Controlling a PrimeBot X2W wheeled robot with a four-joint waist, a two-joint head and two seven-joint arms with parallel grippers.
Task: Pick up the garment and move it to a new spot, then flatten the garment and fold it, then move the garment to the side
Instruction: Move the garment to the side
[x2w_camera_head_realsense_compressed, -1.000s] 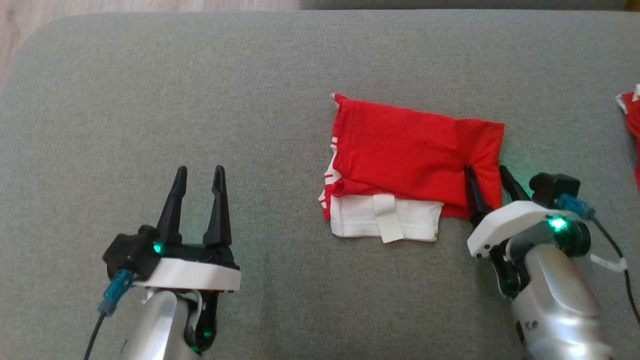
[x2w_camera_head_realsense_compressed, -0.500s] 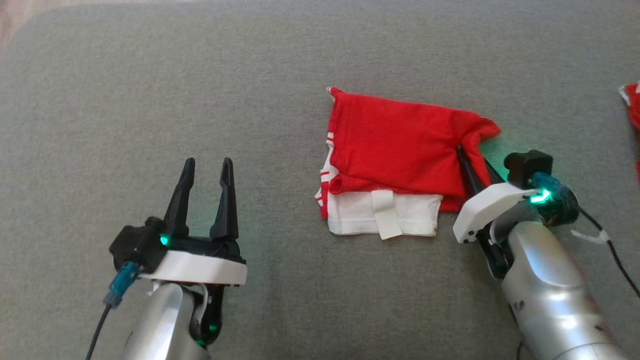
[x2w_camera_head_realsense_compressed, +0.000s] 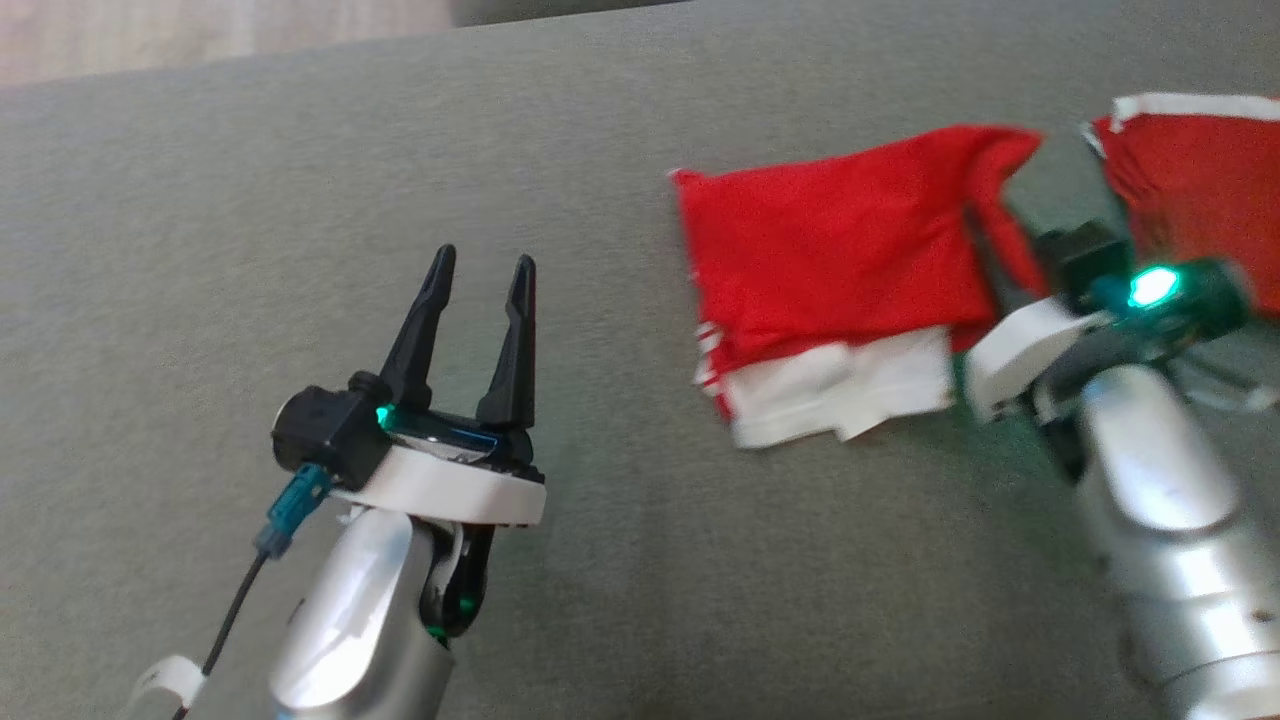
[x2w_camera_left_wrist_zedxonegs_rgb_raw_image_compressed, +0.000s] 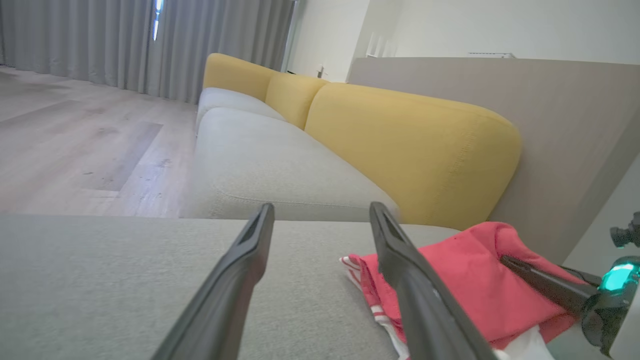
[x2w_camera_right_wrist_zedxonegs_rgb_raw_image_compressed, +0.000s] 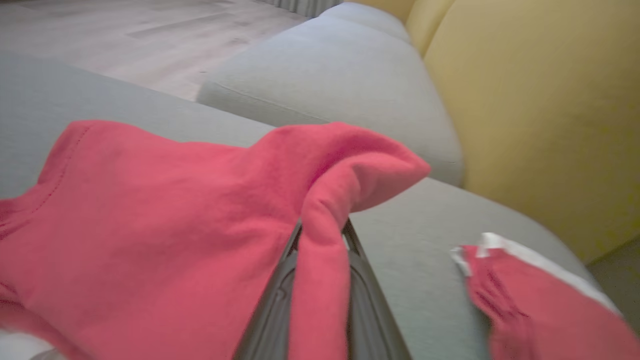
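While my left gripper (x2w_camera_head_realsense_compressed: 485, 262) hangs wide open and empty over the front of the grey seat cushion (x2w_camera_head_realsense_compressed: 200, 200), well apart from the work, my right gripper (x2w_camera_right_wrist_zedxonegs_rgb_raw_image_compressed: 322, 235) is pinched tight on a raised fold at the right-hand end of the folded red-and-white garment (x2w_camera_head_realsense_compressed: 830, 250). The garment lies on the cushion just left of that gripper, with its long axis running left to right across the head view and its white layer toward me. The right arm is the nearer one, so I judge the sideways move to be its job. Farther right lies a second red garment (x2w_camera_head_realsense_compressed: 1190, 170), near any rightward path. Yellow sofa backrests (x2w_camera_left_wrist_zedxonegs_rgb_raw_image_compressed: 400, 140) stand behind.
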